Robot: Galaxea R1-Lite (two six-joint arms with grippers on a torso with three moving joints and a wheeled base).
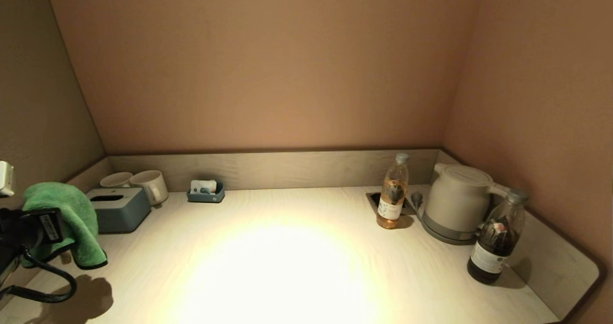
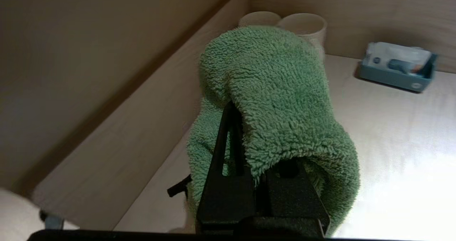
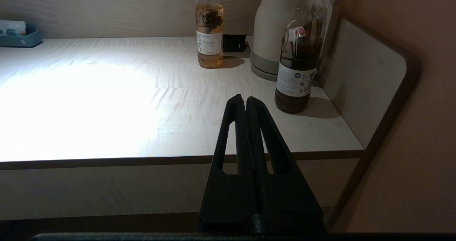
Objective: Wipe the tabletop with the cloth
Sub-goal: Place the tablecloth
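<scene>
A fluffy green cloth [image 1: 72,214] is draped over my left gripper [image 1: 48,226] at the far left, a little above the pale wooden tabletop [image 1: 287,266], which shows its shadow. In the left wrist view the cloth [image 2: 278,102] covers one finger and the left gripper [image 2: 242,127] is shut on it. My right gripper [image 3: 245,98] is shut and empty. It hovers before the table's front edge near the right end and is out of the head view.
A grey tissue box [image 1: 117,209], two mugs [image 1: 148,185] and a small blue tray [image 1: 206,192] stand at the back left. An amber bottle [image 1: 392,195], a white kettle [image 1: 455,204] and a dark bottle [image 1: 498,238] stand at the right. Walls enclose three sides.
</scene>
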